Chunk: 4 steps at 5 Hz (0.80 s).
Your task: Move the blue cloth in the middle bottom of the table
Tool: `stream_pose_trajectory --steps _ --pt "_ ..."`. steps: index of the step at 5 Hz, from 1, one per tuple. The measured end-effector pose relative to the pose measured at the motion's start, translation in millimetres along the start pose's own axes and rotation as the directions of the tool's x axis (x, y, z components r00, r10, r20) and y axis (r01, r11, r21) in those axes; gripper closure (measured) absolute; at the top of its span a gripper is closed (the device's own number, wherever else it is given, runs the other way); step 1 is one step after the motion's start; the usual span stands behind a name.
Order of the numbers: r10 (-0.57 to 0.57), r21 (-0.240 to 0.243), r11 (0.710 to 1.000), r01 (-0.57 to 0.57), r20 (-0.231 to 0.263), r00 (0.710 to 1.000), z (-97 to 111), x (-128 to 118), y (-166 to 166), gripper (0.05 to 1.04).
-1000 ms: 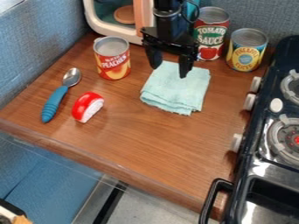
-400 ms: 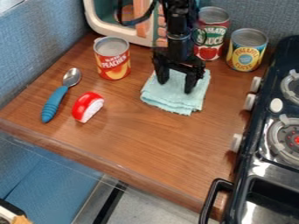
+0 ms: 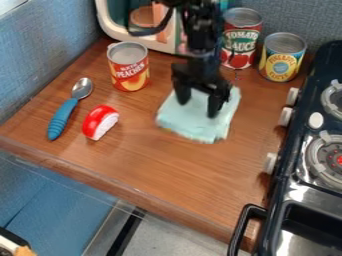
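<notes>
Your gripper stands open over the blue cloth, tips probably touching. Press lightly, dragging slowly towards the bottom middle of the table.

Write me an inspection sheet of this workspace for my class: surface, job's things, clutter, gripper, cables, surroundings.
Surface: brown wood-look table, with a raised front edge.
Job's things: pale blue cloth, rumpled, not yet at the table's bottom middle.
Clutter: blue-handled spoon and red-and-white toy food piece toward the picture's left; orange-red can near them; red-and-green can and yellow can along the back.
Gripper: black gripper over the cloth, fingers apart; firm contact cannot be told.
Cables: dark cable curving beside the arm.
Surroundings: black toy stove at the picture's right, white-framed toy appliance behind, blue-grey walls.
</notes>
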State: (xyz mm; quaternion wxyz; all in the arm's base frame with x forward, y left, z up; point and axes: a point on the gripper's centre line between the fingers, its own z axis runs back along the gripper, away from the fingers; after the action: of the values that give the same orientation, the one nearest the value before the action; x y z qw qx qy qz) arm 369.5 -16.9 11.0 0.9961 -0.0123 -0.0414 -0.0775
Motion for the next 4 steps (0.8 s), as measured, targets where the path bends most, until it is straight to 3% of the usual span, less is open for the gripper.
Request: stream_pose_trajectory --steps 3,4 --pt "-0.018 0.048 0.999 0.020 -0.044 0.999 6.7 -82.5 -16.6 0.085" --pt "-0.031 0.057 0.998 0.034 -0.054 0.998 7.2 -99.5 -19.0 0.085"
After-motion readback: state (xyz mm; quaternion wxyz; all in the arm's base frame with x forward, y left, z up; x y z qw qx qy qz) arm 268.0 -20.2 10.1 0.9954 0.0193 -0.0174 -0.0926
